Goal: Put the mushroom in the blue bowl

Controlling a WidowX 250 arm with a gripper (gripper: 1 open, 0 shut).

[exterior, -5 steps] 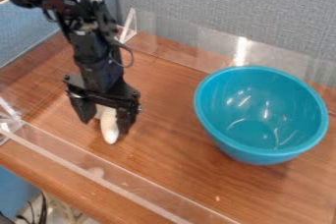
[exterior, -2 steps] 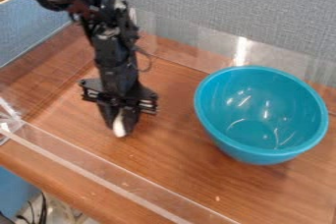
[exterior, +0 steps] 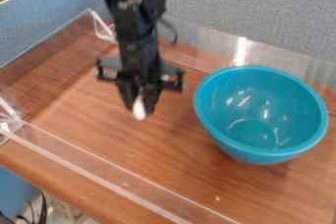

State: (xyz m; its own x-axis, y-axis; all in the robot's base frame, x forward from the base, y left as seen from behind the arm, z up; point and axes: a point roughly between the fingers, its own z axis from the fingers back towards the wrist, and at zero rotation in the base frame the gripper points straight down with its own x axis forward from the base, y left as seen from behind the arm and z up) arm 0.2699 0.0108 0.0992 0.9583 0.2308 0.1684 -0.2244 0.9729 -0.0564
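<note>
Carrying looks in hand: left of the blue bowl (exterior: pixel 262 115), the fingers (exterior: pixel 140 92) are clamped on the mushroom (exterior: pixel 140 110), which next needs moving over its opening.

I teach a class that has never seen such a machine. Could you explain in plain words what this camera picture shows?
There is one view here, from a camera in front of and above a wooden table. The dark jointed machine coming down from the top is a robot arm, and its end is a claw. A small white mushroom pokes out between the claw's tips, apparently held. To its right in the picture sits a large round blue bowl, with nothing inside. The task is to put the mushroom in that bowl.
</note>
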